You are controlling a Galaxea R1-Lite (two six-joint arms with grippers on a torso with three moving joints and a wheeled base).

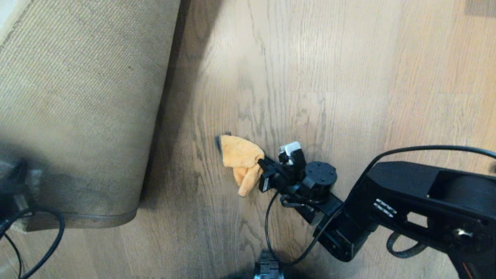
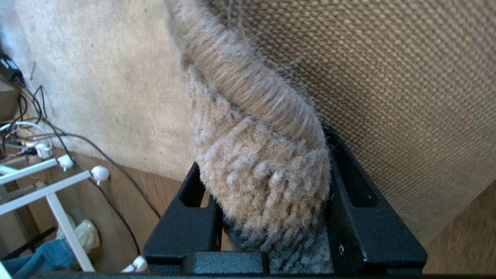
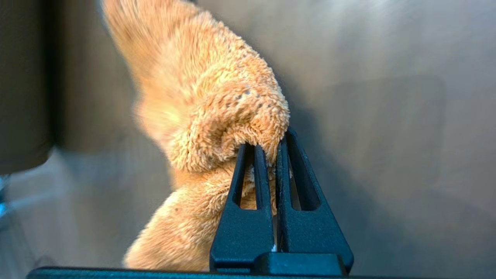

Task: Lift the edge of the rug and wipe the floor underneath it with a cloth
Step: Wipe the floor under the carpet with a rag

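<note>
The rug edge [image 2: 252, 116] is raised off the floor [image 1: 348, 97], so the rug's coarse tan backing [image 1: 77, 97] faces me on the left. My left gripper [image 2: 263, 155] is shut on that thick fuzzy border, one finger on the pile side and one on the backing side. The bound hem of the lifted corner [image 1: 97, 220] curves low at the left. My right gripper [image 1: 264, 164] is out over the bare planks right of the rug, shut on the orange fluffy cloth [image 1: 242, 161]. In the right wrist view the cloth [image 3: 209, 100] bunches around the pinching fingertips [image 3: 252, 155].
Black cables [image 1: 50, 240] loop on the floor at the lower left, by the left arm. A dark part of the robot's base [image 1: 267, 267] shows at the bottom centre. Beyond the rug, the left wrist view shows a white rack [image 2: 50, 174], more cables and blue fabric [image 2: 38, 259].
</note>
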